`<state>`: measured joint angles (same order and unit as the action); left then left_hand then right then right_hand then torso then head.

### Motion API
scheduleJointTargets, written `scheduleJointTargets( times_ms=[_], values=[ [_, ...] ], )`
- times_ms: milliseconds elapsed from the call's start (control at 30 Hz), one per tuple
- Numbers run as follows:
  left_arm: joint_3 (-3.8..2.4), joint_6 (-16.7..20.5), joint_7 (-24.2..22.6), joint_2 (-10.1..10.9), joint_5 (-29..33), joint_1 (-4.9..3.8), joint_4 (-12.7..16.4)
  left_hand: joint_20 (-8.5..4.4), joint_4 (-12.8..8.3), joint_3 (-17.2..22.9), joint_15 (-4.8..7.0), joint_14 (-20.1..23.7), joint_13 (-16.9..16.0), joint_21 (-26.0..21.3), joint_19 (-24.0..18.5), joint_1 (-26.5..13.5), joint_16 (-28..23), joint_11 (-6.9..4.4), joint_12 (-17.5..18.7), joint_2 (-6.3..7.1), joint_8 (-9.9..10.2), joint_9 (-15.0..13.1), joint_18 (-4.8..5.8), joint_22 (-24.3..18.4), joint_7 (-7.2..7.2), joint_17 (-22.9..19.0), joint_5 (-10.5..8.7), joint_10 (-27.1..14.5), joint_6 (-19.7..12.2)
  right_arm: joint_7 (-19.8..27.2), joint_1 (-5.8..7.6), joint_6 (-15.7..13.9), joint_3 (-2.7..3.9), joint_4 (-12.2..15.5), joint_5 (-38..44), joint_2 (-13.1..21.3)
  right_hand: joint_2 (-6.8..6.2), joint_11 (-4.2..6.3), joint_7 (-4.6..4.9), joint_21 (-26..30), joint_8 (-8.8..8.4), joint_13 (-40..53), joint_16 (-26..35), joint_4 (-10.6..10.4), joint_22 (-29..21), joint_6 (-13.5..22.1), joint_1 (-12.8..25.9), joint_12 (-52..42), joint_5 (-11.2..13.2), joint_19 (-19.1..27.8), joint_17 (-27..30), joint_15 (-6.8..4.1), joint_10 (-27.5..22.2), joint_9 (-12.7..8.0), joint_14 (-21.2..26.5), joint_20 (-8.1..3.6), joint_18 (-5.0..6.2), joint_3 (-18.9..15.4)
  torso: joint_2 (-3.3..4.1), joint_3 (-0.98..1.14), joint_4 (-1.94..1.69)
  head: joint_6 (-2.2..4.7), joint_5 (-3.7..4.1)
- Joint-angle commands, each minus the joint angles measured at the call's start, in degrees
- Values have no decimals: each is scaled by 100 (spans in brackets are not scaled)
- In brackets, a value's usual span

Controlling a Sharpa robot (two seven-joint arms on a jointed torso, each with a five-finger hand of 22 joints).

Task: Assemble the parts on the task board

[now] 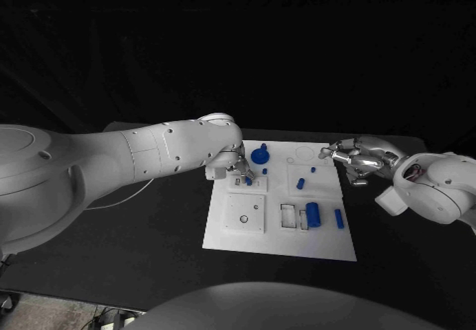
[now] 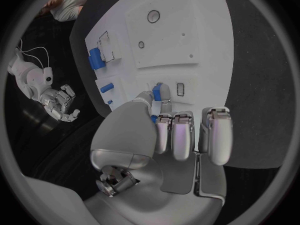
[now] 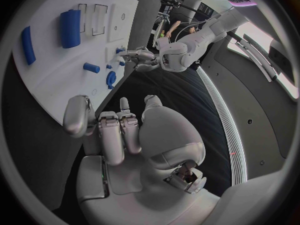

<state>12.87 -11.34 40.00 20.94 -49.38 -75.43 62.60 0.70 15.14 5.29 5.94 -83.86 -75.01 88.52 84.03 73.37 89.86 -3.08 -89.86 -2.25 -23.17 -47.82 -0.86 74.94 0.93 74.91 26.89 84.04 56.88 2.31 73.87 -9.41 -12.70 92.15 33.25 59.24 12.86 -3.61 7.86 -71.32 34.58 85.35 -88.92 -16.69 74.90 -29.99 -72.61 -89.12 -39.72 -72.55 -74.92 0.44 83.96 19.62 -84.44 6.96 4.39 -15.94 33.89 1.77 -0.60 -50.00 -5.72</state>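
**Operator:** Blue parts first. How many are seated on the board?

**Arm:** I judge the task early to midway. My left hand is over the board's far-left section and pinches a small blue peg between thumb and a finger, beside a small rectangular slot. Whether the peg tip has entered any hole, I cannot tell. A blue knob stands at the far edge, apparently placed.

**Operator:** What is left?

**Arm:** Several parts appear to lie loose: a large cylinder near-centre, a curved bar to its right, a short cylinder further back, and two small pieces near the far side. The clear rectangular frame left of the large cylinder looks unfilled, and the round hole in the near-left plate is open.

**Operator:** Right hand status?

**Arm:** My right hand hangs off the board's far-right corner, fingers curled in, holding nothing that I can see.

**Operator:** Obstructions?

**Arm:** The knob stands just beside my left hand on the right; a sideways move could strike it. A pale cable lies on the table left of the board, well apart from the work.
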Motion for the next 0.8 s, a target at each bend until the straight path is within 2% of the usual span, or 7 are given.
scheduleJointTargets(
  times_ms=[33, 800],
  values=[
    [-2, 2, 652, -14, -6, 0, 3, -46, -2, 43, 30, -614, -1499, -28, 446, 41, 14, -33, -14, 35, 10, -11, 18, 1241, -16, 1509, 37, 596, -14, 14, -9, 24, -1, 1, 48, -3, 4, 33, 13, 40, -7, 256, 22, 2, 831, 45, -80, 33, -20, 59, -1314, 11, 318, -7, -356, 1, 67, 40, 3, 0, 0, 0, -7],
    [0, -8, 461, -84, -19, 74, -93, -38, -56, 222, 20, -614, -1499, -41, 436, 145, 14, -20, -14, 114, 79, -56, 14, 1228, 1, 1509, -8, 596, -69, 28, -15, -2, -1, 7, 50, 7, -14, 29, 18, 96, -8, 232, 40, 8, 813, 53, -98, 48, -28, 111, -1289, 16, 284, -9, -329, 6, 80, 62, 3, -1, 1, 0, -6]
  ],
)
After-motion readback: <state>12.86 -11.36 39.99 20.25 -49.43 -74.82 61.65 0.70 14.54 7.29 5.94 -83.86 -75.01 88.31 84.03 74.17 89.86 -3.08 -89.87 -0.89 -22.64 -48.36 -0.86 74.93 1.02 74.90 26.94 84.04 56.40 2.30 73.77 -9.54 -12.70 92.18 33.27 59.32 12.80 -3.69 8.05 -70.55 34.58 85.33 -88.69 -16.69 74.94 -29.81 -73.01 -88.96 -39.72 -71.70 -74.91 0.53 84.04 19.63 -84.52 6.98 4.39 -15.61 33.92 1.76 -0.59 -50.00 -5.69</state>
